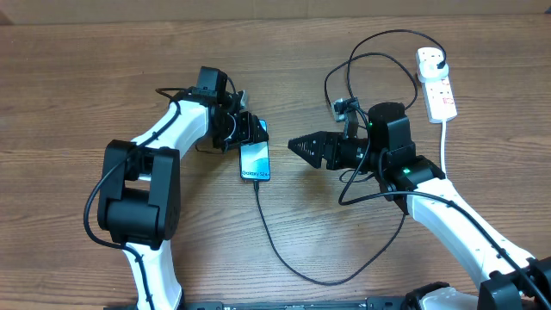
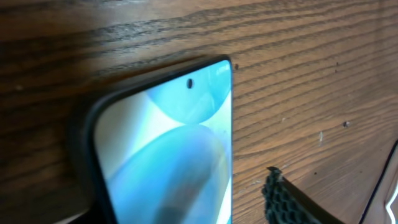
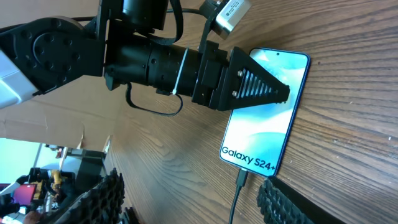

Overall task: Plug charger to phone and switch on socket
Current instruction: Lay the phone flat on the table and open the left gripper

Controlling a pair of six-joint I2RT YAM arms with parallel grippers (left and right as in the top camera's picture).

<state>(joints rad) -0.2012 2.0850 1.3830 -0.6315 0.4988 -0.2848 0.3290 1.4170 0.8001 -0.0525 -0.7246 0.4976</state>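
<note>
The slim rectangular smartphone with the light blue-teal screen is lying flat, face up, on the brown wooden table, left of centre, with its "Galaxy S24+" lettering along the short edge nearer the robot. The small connector tip of the long thin black cable is sitting at that same short edge (it looks seated in the port). From there the cable is looping towards the robot and then curving away to the right. Its black plug is sitting in the white elongated power strip at the far right. The strip's red marks are too small to show a switch position, and its thick white cord is running back towards the robot.

The left gripper is hanging over the phone's far end. One black ribbed finger is lying above the screen, and the jaws are partly open.

The right gripper is pointing at the phone from just beside its right edge, apart from it. Its fingers are spread wide and holding nothing.
</note>
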